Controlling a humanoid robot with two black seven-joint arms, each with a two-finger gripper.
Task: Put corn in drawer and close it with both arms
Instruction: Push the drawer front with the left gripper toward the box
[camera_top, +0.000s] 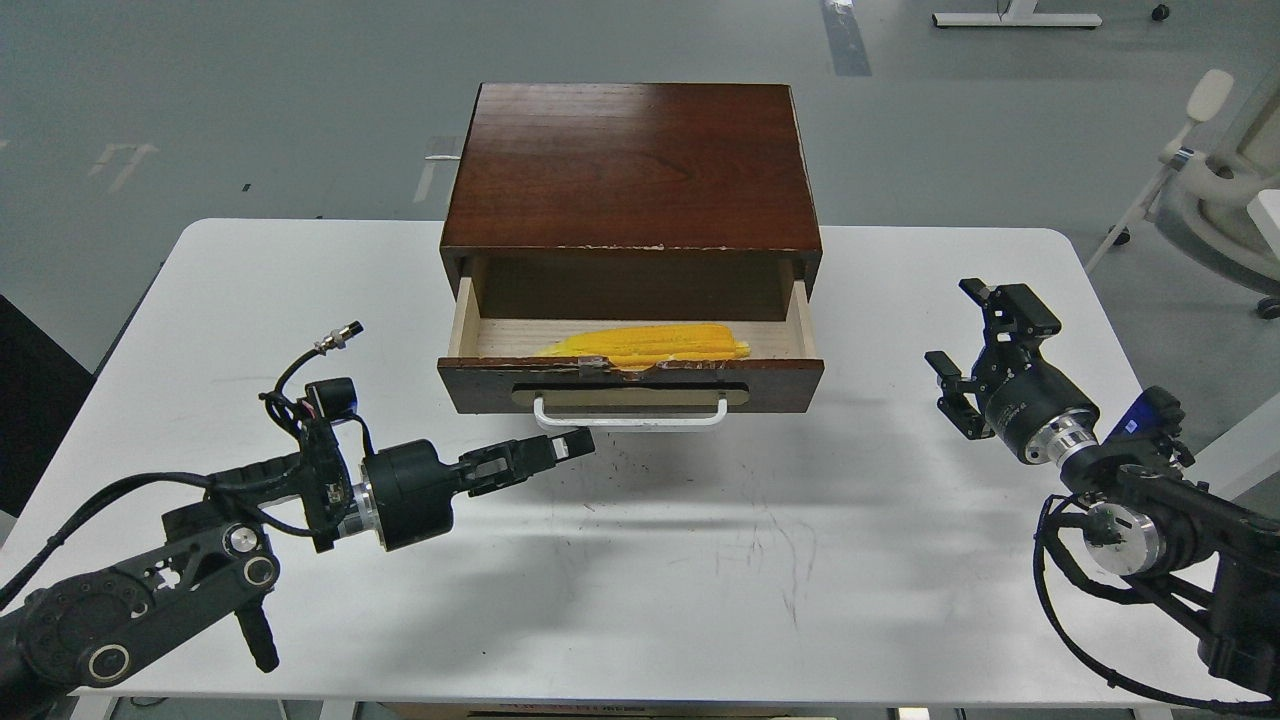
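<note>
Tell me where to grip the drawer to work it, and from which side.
Take the drawer by its white bar handle, coming from the front well above the table top. The bar runs horizontally and stands off the front panel, leaving a gap for a finger behind it. The left gripper, fingers together, is already just in front of it.

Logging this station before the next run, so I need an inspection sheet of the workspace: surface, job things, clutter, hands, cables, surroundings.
Surface: white table, scuffed with dark marks near the middle.
Job's things: drawer pulled open from the brown cabinet; corn lies inside it along the front; white handle free.
Clutter: nothing seen on the table beyond the cabinet.
Hands: left hand holds nothing, fingers close together, tip just in front of the handle's left end; right hand open, empty, off to the cabinet's right.
Cables: loose black cables loop over the left wrist; more hang by the right arm.
Surroundings: grey floor, white chair at right.
</note>
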